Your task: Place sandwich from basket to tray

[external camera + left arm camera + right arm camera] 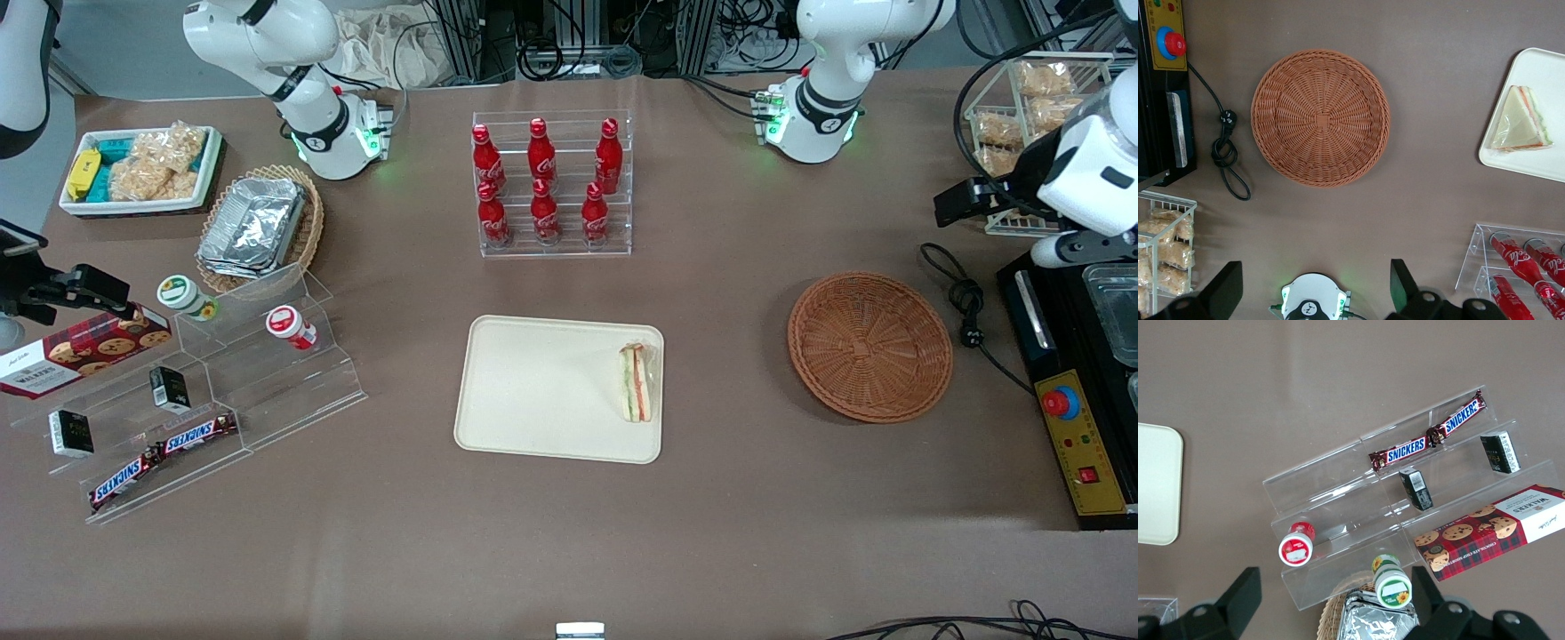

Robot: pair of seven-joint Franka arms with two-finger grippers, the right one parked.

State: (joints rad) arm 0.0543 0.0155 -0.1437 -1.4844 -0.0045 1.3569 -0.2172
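Front view showed the tray (551, 391) lying on the brown bench (711, 533), nearer the camera than the clear rack of red cola bottles (544, 182). Inside the tray, the wrapped sandwich (637, 382) lay on its side against the rim toward the working arm's end, its green and orange-red layers showing. The reddish-brown basket (869, 345) sat apart from the tray, toward the working arm's end of the bench, and held nothing. A black coiled cable (965, 302) lay just beside the basket.

Toward the parked arm's end, away from the tray, a lighter wicker basket (302, 236) held stacked foil containers (253, 227), and a white bin (142, 169) held snack packets. A tiered clear stand (231, 391) carried two Snickers bars (164, 458), small boxes and two round tubs.

From the left wrist view, the claw (1315, 290) hung above the bench beside the basket, its two dark fingers (1225, 287) spread wide with nothing between them.
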